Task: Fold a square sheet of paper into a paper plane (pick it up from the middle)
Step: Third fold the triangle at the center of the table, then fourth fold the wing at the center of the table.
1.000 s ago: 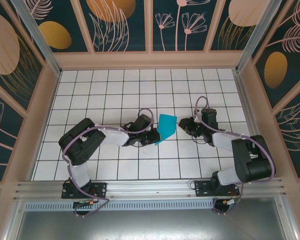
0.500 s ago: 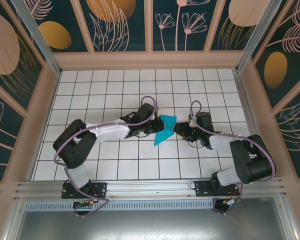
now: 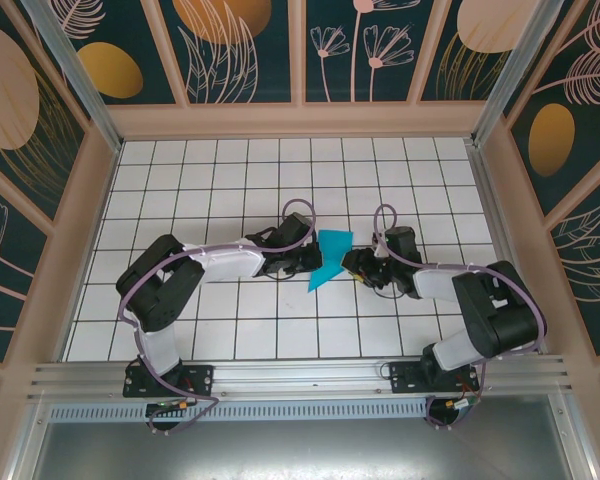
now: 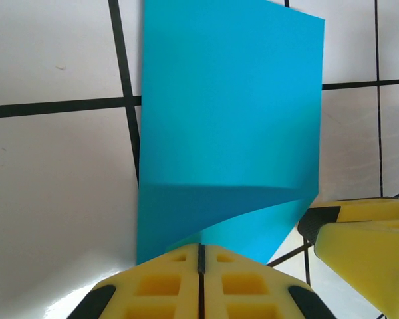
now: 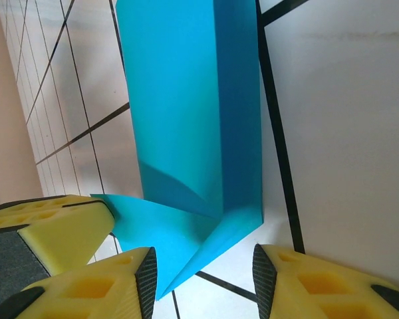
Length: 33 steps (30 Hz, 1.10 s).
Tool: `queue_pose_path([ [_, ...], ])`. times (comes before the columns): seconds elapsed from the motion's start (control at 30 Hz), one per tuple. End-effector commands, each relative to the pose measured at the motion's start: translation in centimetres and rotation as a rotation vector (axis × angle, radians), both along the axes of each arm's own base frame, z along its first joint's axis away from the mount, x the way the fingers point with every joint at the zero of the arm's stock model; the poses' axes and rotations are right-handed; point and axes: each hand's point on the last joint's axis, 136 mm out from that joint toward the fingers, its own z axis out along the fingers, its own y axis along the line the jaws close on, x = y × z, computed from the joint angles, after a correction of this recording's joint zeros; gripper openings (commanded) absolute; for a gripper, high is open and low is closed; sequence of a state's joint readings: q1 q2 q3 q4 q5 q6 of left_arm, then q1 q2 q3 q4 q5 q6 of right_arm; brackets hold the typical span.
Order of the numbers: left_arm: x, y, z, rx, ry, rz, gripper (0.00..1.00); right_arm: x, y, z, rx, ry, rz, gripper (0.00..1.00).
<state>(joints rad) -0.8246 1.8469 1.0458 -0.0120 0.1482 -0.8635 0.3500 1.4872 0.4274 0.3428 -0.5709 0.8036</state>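
The square sheet of paper (image 3: 331, 256) is teal-blue and partly folded, and it lies mostly flat on the tiled floor between the two grippers. In the left wrist view the paper (image 4: 229, 113) shows as a long panel with a slanted flap at its base. My left gripper (image 4: 201, 256) is shut on the sheet's lower edge, and from above this gripper (image 3: 306, 262) sits at the sheet's left side. My right gripper (image 5: 203, 279) is open, its pads either side of the paper's (image 5: 186, 119) lower folded corner without touching it. From above, the right gripper (image 3: 353, 265) is just right of the sheet.
White tiled floor (image 3: 230, 180) with black grid lines lies all round. Wooden-framed patterned walls (image 3: 280, 60) close the back and sides. A metal rail (image 3: 300, 375) with both arm bases runs along the near edge. The grippers' fingers are almost touching near the paper.
The right gripper has opened wider and moved left up to the sheet. The left gripper has shifted toward the back with the sheet still pinched.
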Motion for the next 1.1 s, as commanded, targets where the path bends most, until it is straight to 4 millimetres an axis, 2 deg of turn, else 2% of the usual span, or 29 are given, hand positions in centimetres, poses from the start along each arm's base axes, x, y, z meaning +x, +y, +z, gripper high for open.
queue_pose_path([
  [0.0,0.3,0.3,-0.7,0.038,-0.005,-0.006,0.08,0.7,1.1,1.2,0.045,-0.038,0.019,0.46],
  [0.27,0.5,0.1,-1.5,0.047,0.002,-0.011,0.08,1.4,2.2,2.2,0.090,-0.080,0.056,0.46],
  [0.57,0.8,0.2,-0.8,0.042,-0.023,-0.003,0.10,1.8,3.3,2.0,0.092,-0.090,0.110,0.45],
  [0.73,0.9,1.2,0.5,0.048,-0.067,0.027,0.13,1.7,4.0,1.5,0.085,-0.090,0.139,0.42],
  [1.07,1.1,3.2,0.0,0.121,-0.081,0.088,0.11,2.8,4.0,2.1,0.099,-0.112,0.084,0.41],
])
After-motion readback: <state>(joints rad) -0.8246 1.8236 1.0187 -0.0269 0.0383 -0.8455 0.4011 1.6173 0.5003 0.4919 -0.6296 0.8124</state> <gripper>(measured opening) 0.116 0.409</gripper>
